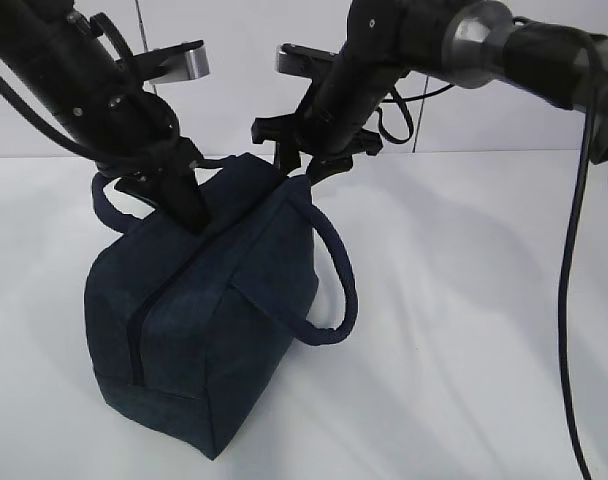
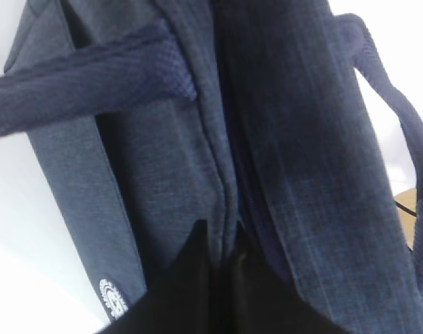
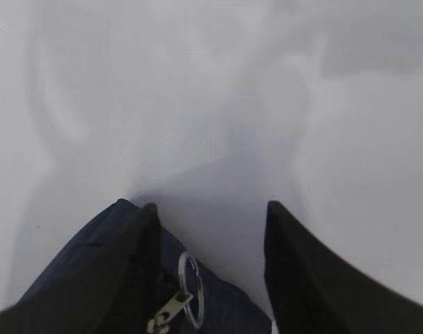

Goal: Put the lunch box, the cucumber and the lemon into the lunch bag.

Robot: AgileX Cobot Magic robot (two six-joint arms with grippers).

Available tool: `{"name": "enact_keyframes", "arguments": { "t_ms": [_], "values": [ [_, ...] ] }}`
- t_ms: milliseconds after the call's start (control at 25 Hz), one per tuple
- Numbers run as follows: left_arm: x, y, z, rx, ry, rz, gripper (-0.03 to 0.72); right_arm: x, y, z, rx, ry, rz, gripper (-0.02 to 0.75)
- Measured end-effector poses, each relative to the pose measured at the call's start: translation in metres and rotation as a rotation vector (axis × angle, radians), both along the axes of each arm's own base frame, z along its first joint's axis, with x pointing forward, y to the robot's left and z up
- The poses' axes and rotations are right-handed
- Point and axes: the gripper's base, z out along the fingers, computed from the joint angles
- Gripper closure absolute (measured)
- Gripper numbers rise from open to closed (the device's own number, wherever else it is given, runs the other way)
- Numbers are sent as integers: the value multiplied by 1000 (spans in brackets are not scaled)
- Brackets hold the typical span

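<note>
1. Fabric fills the lower left of the exterior view: the lunch bag [image 1: 199, 345], dark navy and boxy, stands on the white table [image 1: 464, 330]. It looks soft and light, likely to sag or slide if tugged, so one end needs pinning while the other is worked.
2. The zipper line [image 1: 136, 345] runs down the near end and along the top and appears closed, so the contents cannot be seen. The lunch box, the cucumber and the lemon show in no view; whether they are inside cannot be told.
3. One loop handle [image 1: 336, 280] droops over the bag's right side; it is floppy and a poor hold for steadying.
4. At the upper left of that view, the left gripper [image 1: 189, 205] presses down on the bag top, its jaws pressed together, seemingly pinching a fold of fabric at the seam, as the left wrist view suggests.
5. At the upper centre, the right gripper [image 1: 296, 172] stands at the far end of the top, its jaws spread. In the right wrist view the ring pull [image 3: 190, 289] lies between them, ungripped; that small stiff ring is the sensible hold for the zipper.
</note>
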Motion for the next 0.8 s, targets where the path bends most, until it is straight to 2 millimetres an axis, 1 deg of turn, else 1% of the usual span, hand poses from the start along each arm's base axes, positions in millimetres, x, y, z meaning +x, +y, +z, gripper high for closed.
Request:
{"name": "enact_keyframes", "arguments": {
  "t_ms": [40,120,240,320,360,440,520,600,680,800],
  "values": [
    [0,0,0,0,0,0,691,0,0,4,-3,-4,4,350],
    [0,0,0,0,2,-1,691,1,-2,15,-19,-14,15,318],
    [0,0,0,1,10,8,683,0,-5,34,-53,-24,34,305],
    [-1,0,0,2,19,20,660,-2,-7,45,-75,-25,42,302],
    [-1,0,0,6,28,29,636,-2,-8,51,-81,-29,45,301],
    [-1,2,0,31,42,43,561,-2,-10,60,-103,-56,44,300],
    [0,5,2,67,45,56,452,-1,-12,66,-125,-80,40,299],
    [3,6,10,83,16,67,367,-1,-17,71,-138,-91,34,298],
    [7,6,21,81,-17,76,324,-3,-22,81,-137,-108,27,298],
    [11,5,38,60,-61,97,307,-8,-28,101,-129,-142,18,298]
  ]
}}
